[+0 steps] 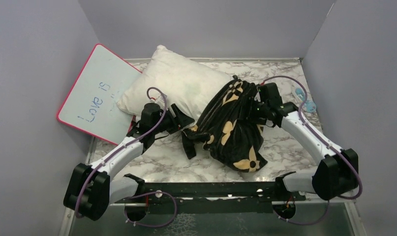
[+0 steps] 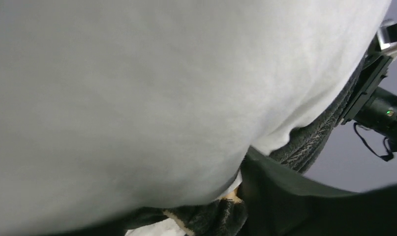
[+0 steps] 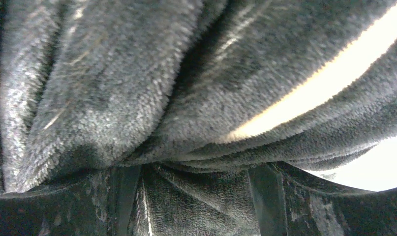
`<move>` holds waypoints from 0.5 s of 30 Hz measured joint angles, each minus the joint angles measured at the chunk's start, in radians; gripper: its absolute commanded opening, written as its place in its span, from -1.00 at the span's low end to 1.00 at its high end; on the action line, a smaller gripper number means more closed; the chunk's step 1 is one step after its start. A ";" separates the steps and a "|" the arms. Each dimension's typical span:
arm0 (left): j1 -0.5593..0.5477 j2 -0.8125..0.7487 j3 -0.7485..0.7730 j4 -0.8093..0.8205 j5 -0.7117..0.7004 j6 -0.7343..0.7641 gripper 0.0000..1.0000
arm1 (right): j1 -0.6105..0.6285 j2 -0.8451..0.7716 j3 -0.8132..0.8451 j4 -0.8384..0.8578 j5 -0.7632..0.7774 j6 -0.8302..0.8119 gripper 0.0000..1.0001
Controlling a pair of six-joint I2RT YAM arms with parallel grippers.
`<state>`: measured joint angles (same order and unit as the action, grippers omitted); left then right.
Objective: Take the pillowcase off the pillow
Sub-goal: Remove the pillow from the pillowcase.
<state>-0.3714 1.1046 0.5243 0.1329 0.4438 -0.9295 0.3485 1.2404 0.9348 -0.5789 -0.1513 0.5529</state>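
Note:
The pillow [image 1: 176, 81] is a plump off-white cushion lying at the back centre. The black pillowcase [image 1: 233, 125] with tan flower motifs is bunched over its right end and spills toward the front. My left gripper [image 1: 185, 124] is at the pillow's near edge, still open but closing. In the left wrist view the pillow [image 2: 152, 88] fills the frame, with pillowcase fabric [image 2: 216, 219] by the gripper [image 2: 186, 216]. My right gripper [image 1: 255, 105] is open at the pillowcase's upper right part. In the right wrist view, velvety fabric [image 3: 152, 83] sits between the fingers [image 3: 267, 196].
A pink-rimmed whiteboard [image 1: 95, 93] with handwriting leans against the left wall, touching the pillow's left end. A small light-blue object [image 1: 304, 101] lies at the right wall. The marble tabletop [image 1: 162, 160] is enclosed by grey walls on three sides.

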 measured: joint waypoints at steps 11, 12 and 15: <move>-0.121 0.134 0.157 -0.018 -0.227 0.062 -1.00 | -0.050 0.126 0.219 -0.002 0.122 -0.127 0.87; -0.122 0.131 0.160 -0.029 -0.237 0.063 -1.00 | -0.068 0.100 0.211 0.001 0.129 -0.126 0.87; -0.128 0.115 0.163 -0.068 -0.259 0.069 -1.00 | -0.225 0.026 0.185 0.013 0.082 -0.117 0.84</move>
<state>-0.4995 1.2198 0.6872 0.0650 0.1848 -0.8604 0.1230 1.2667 1.1202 -0.5655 -0.0692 0.4358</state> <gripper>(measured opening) 0.018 0.932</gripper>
